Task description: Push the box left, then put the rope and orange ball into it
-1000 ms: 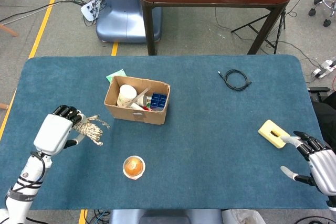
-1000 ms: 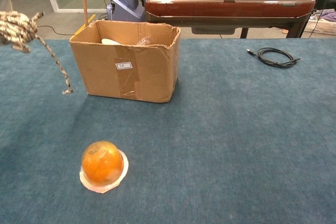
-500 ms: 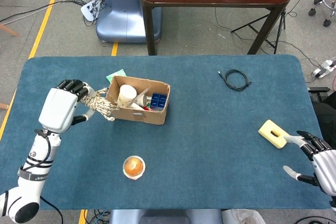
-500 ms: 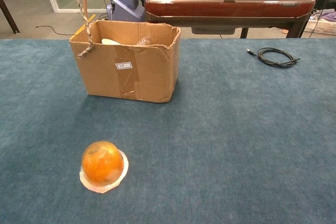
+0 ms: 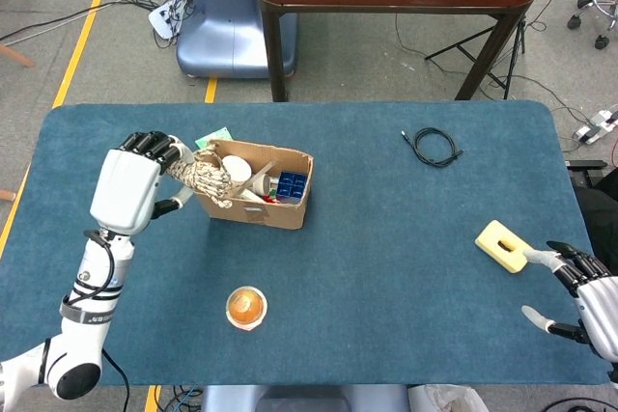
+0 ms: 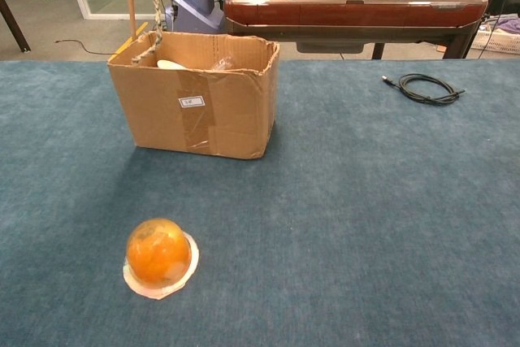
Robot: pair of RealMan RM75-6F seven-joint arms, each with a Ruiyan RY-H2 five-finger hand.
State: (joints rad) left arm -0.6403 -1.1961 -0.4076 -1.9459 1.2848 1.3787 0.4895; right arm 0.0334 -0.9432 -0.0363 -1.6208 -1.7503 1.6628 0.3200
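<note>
Carried up and across from the worktop's near-left, the left robot hand (image 5: 130,190) clutched the frayed, braided rope (image 5: 208,178) over the nine o'clock rim of the cardboard box (image 5: 253,202), so dropping it seemed next. At five o'clock the right robot hand (image 5: 584,298) lay spread, holding nothing. Toward six o'clock of the box, the glossy orange ball (image 5: 246,306) sat on its pale disc.

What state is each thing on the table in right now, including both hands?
Left hand: raised over the box's left edge, fingers gripping the rope.
Rope: bundled, held above the box, loose end dangling at its rim.
Box: open-topped, upright, holding other items.
Orange ball: on the table, resting on a white ring, untouched.
Right hand: open, holding nothing.
Black cable: coiled, lying loose.
Yellow block: lying flat.
</note>
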